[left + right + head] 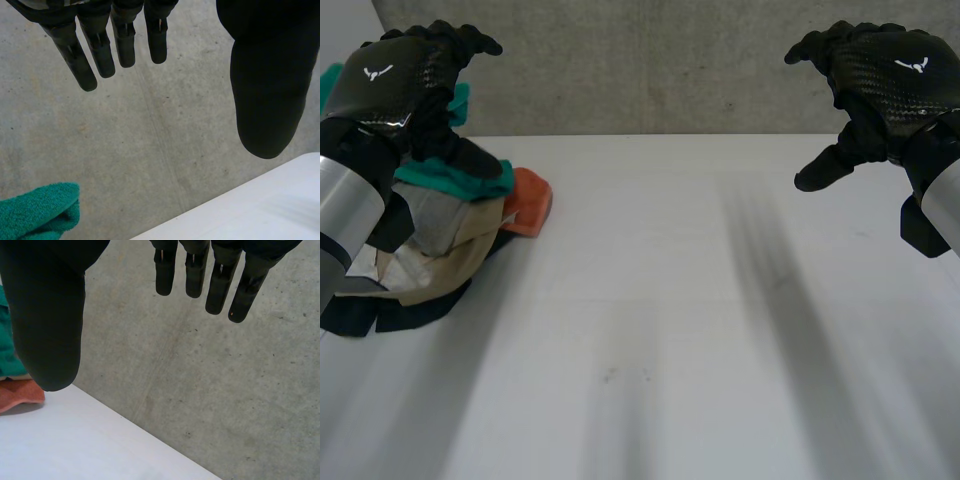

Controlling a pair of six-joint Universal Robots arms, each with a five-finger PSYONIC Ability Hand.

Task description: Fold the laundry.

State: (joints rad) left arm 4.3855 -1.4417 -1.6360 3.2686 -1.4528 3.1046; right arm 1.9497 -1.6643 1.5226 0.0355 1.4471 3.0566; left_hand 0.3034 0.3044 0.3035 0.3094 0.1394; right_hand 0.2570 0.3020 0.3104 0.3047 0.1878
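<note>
A pile of laundry [435, 250] lies at the table's left side: a green towel [455, 178] on top, an orange cloth [528, 202] at its right, beige, grey and black pieces below. My left hand [405, 75] hovers above the pile, open, its fingers [82, 65] straight and holding nothing; the green towel [40, 210] lies below its fingertips. My right hand [880, 85] hangs open over the table's right side, well away from the pile, with straight fingers [220, 295] and the thumb [50, 340] spread. The orange cloth [20, 392] and green towel [6, 347] lie far from that thumb.
The white table [670, 330] stretches bare across the middle and right. Its far edge [720, 135] meets a grey concrete floor [670, 60] beyond.
</note>
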